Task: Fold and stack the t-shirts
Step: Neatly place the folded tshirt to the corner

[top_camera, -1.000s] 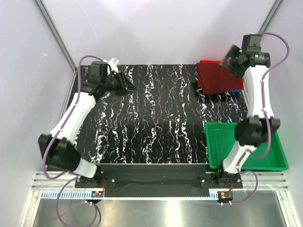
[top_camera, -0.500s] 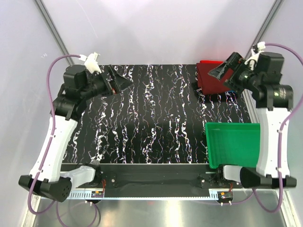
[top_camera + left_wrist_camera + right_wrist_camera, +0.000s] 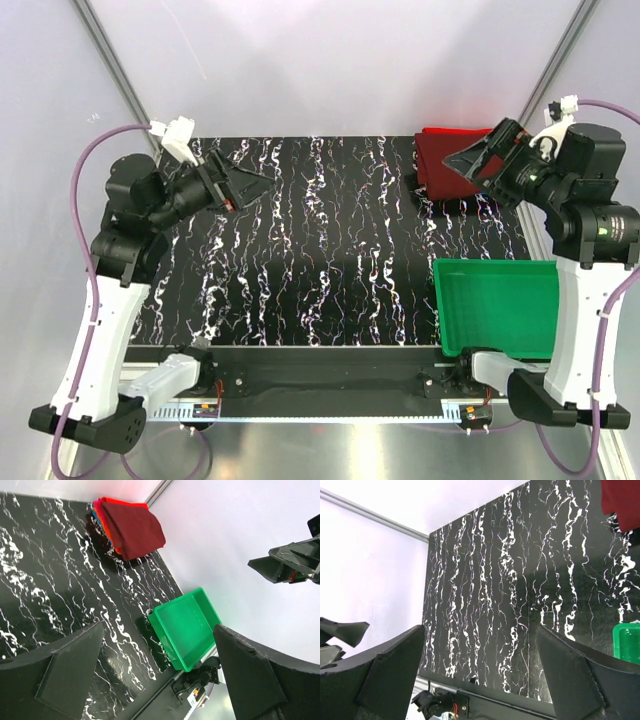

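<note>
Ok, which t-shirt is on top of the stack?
The dark maroon t-shirt: it covers the bright red t-shirt, which peeks out at one edge; the blue t-shirt shows only as a thin strip.

overhead and both high wrist views share the table (image 3: 330, 250).

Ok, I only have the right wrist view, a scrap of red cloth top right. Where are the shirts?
Observer: One folded stack at the far right corner of the table, maroon t-shirt on top, bright red t-shirt beneath.
Operator: That green bit at my right edge?
Observer: An empty green tray, near right edge.
Operator: And the other arm, holding cloth?
Observer: No, the left gripper is open and empty, raised at far left.
</note>
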